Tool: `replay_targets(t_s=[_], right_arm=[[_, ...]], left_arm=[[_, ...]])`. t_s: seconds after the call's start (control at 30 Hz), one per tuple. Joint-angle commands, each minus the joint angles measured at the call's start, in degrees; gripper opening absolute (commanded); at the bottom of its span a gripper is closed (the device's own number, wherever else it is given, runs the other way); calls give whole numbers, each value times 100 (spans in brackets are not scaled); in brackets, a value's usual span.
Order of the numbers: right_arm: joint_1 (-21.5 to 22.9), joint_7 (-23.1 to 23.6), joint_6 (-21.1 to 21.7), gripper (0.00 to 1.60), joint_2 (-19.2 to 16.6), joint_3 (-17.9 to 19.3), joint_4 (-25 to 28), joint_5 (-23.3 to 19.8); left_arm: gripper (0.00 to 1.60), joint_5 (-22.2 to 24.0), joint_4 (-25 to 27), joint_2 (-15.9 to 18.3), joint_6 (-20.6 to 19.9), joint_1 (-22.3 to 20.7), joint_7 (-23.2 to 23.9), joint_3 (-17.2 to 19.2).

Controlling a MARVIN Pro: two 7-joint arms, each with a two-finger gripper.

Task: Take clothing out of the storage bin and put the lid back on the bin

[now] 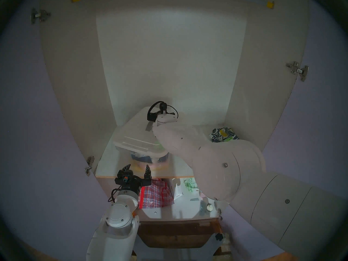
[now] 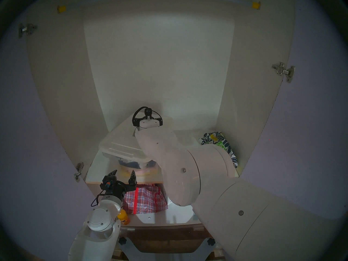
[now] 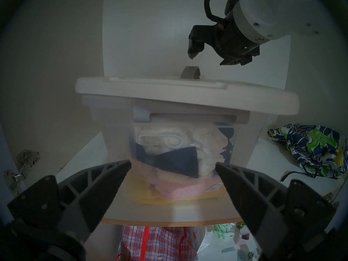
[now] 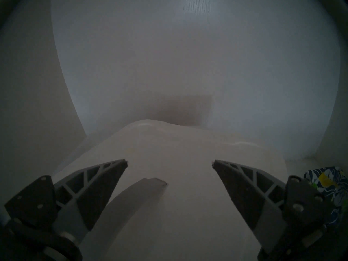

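1. The right arm point(image 1: 222, 164) sits nearest the head camera and fills the lower right of the frame, reaching up toward the centre and over the bin.
2. The shelf point(image 1: 113, 166) carries everything, its pale board crossing the middle of the head view inside an open cupboard.
3. The storage bin point(image 3: 116, 142) stands at the centre of the left wrist view, clear-walled, with folded pale, dark blue and pink fabric showing inside.
4. The lid point(image 3: 169, 96) lies on top of the bin, skewed. Its right corner overhangs the bin's wall, so it does not look seated square.
5. The clothing point(image 3: 312, 147) lies bunched on the shelf at the right edge of that view, outside the bin and close beside the right arm.
6. The right end effector point(image 4: 169, 162) has its fingers spread wide and holds nothing. It hangs just above the lid, pointing along the lid toward the back wall.
7. The left end effector point(image 3: 173, 166) is also spread wide and empty, level with the bin's front wall and just short of it.
8. The lid's grey handle point(image 4: 139, 194) lies below and slightly left of the right fingers, its strip running diagonally. The right arm is nearer to it, so squaring the lid likely falls to that arm.
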State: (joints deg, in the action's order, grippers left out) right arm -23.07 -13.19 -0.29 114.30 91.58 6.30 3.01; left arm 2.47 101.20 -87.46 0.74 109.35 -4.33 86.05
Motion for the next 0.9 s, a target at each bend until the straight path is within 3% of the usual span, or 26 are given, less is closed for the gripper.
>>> replay_targets(t_s=[0.0, 0.2, 0.5, 0.87], right_arm=[[242, 95, -4, 160, 70, -179, 23, -85], [266, 400, 80, 160, 70, -476, 8, -135], [-33, 299, 381, 160, 70, -1121, 157, -307], [-300, 118, 641, 160, 70, -1466, 566, -674]], left_arm=[[160, 0, 148, 10, 43, -52, 21, -8], [160, 4, 132, 11, 43, -60, 12, -12], [160, 8, 108, 14, 42, -72, -4, -19], [160, 12, 83, 17, 43, -85, -26, -26]])
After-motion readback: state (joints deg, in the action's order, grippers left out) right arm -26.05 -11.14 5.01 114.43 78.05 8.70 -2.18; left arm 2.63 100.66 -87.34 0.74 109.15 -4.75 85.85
